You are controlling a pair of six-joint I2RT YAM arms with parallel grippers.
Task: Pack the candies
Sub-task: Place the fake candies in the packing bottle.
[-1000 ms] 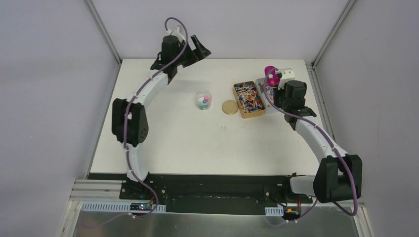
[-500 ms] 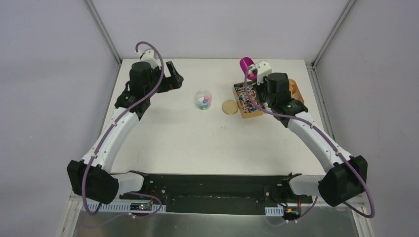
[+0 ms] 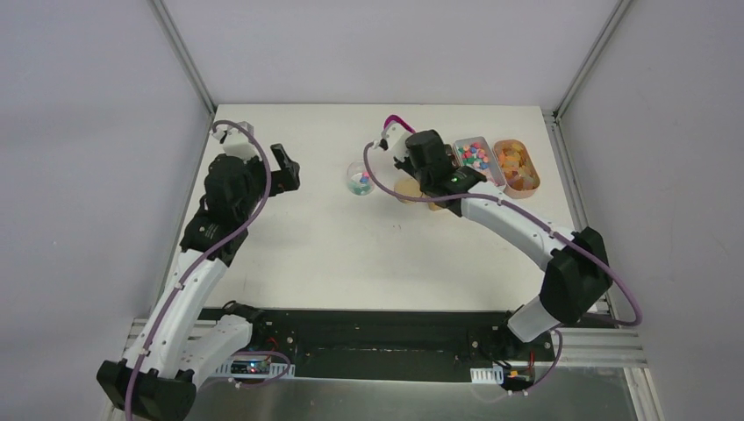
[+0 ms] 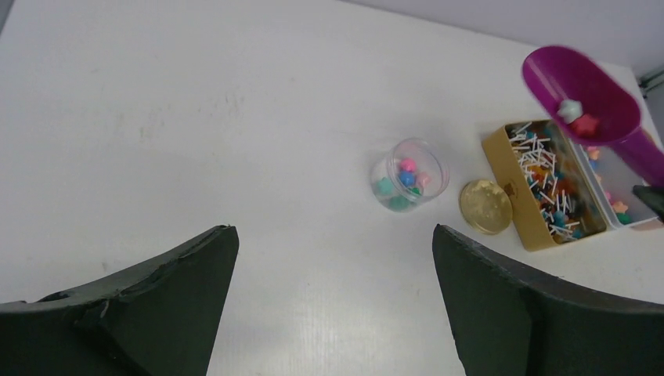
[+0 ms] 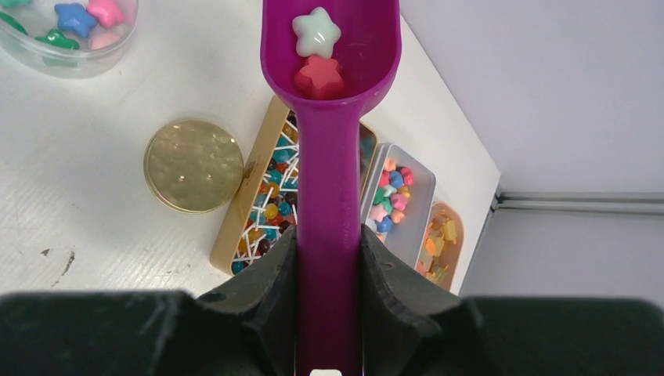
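Observation:
My right gripper is shut on the handle of the purple scoop. The scoop holds a pale star candy and a red one. It hangs just right of the small clear jar, which holds a few candies. More candies lie in a clear tray. My left gripper is open and empty, left of the jar. The scoop also shows in the left wrist view.
A round gold lid lies right of the jar. A gold tin of coloured stick sweets sits beside it, mostly under my right arm in the top view. An orange tub stands at the far right.
My right arm has carried the scoop left, from over the clear tray to just beside the jar. My left arm has drawn back toward the near left, staying open.

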